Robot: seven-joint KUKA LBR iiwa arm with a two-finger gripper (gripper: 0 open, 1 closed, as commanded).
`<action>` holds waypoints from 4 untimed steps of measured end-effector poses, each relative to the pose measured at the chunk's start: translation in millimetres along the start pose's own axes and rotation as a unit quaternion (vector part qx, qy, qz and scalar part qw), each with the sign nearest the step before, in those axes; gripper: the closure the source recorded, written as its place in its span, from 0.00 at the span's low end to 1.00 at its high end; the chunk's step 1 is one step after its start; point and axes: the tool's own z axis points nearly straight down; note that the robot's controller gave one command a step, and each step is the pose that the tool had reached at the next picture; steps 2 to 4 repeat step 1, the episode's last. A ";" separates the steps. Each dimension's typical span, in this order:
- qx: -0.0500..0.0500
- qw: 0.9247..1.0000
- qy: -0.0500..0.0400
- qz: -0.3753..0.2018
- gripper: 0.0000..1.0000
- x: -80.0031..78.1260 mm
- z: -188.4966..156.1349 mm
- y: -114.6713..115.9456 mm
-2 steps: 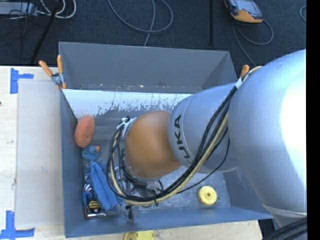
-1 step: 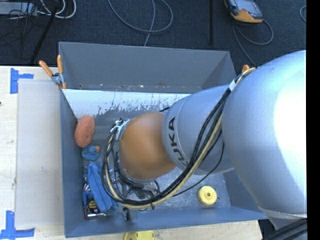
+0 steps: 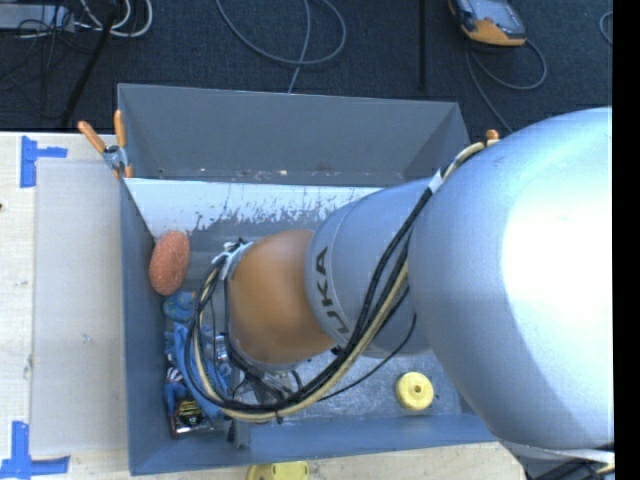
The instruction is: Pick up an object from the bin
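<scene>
Hand (image 3: 232, 416) sits low in the front-left corner of the grey bin (image 3: 290, 133), under the wrist's orange cover (image 3: 270, 303) and a loop of black and yellow cables (image 3: 208, 373).

Nearest to it is a small heap of blue things (image 3: 180, 313) against the bin's left wall. They are bright blue, crumpled or knotted in shape, and run from the middle of that wall toward the front corner. At the front end of the heap lies a small dark item with a yellow mark (image 3: 185, 420), whose kind I cannot make out.

Just behind the heap, an orange-brown oval scrubber (image 3: 170, 261) leans on the same wall. Well apart from these, a yellow round piece with a hole in its middle (image 3: 414, 391) lies flat on the floor near the front wall.

The silver arm (image 3: 480, 268) covers the right half of the bin, and the cover and cables hide much of the heap.

Whether the hand is spread or pressed together I cannot tell, nor whether it touches or holds anything.
</scene>
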 end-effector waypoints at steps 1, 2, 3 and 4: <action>0.004 0.999 0.000 -0.037 1.00 -8.1 10.9 15.4; 0.004 0.999 0.000 -0.037 1.00 -8.1 10.9 15.4; 0.004 0.999 0.000 -0.037 1.00 -8.1 10.9 15.4; 0.004 0.999 0.000 -0.037 1.00 -8.1 10.9 15.4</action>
